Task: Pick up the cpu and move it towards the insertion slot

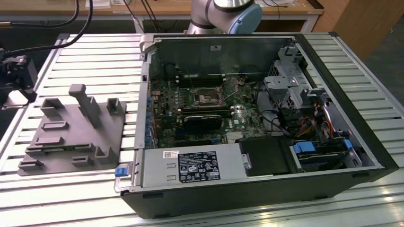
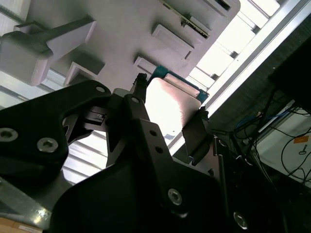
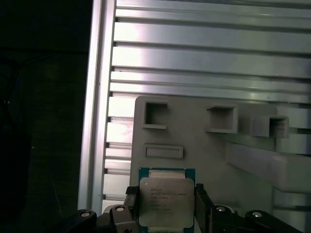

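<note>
The cpu (image 3: 164, 200) is a flat square chip with a silver top and a teal-green rim. It sits between my gripper's (image 3: 165, 206) two dark fingers (image 3: 130, 199), which press on its opposite sides. In the second wrist view the cpu (image 2: 171, 102) shows bright between the fingers (image 2: 198, 132), held above the grey fixture plate. In the exterior view my gripper (image 1: 18, 82) hangs at the far left, over the table's edge beside the plate. The insertion slot (image 1: 206, 98), a dark square socket in a silver bracket, lies on the motherboard inside the open computer case, well off toward that view's right.
The grey fixture plate (image 1: 63, 142) with upright blocks lies on the slatted aluminium table (image 1: 82, 56), between my gripper and the open black case (image 1: 353, 156). A black card (image 1: 202, 124), cables and a white-labelled metal box (image 1: 189, 168) surround the socket. The arm's base (image 1: 227, 14) stands behind the case.
</note>
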`<action>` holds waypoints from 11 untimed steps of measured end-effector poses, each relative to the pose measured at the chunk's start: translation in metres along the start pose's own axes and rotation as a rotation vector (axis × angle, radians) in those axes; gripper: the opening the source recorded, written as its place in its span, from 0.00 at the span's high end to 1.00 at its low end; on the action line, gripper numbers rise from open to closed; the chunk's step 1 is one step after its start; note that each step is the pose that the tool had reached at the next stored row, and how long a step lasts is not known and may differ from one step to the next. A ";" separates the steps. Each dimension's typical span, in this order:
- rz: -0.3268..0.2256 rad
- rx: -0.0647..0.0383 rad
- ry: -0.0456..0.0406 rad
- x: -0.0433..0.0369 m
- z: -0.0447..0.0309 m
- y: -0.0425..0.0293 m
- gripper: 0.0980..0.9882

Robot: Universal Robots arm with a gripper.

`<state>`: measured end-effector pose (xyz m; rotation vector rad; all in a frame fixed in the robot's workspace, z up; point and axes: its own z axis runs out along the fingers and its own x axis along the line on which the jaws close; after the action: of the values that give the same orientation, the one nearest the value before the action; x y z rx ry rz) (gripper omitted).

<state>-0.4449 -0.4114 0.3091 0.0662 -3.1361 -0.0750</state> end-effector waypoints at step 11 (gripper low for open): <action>0.000 0.000 0.0000 0.0000 -0.0111 0.0005 0.50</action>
<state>-0.4449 -0.4114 0.3203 0.0662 -3.1361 -0.0750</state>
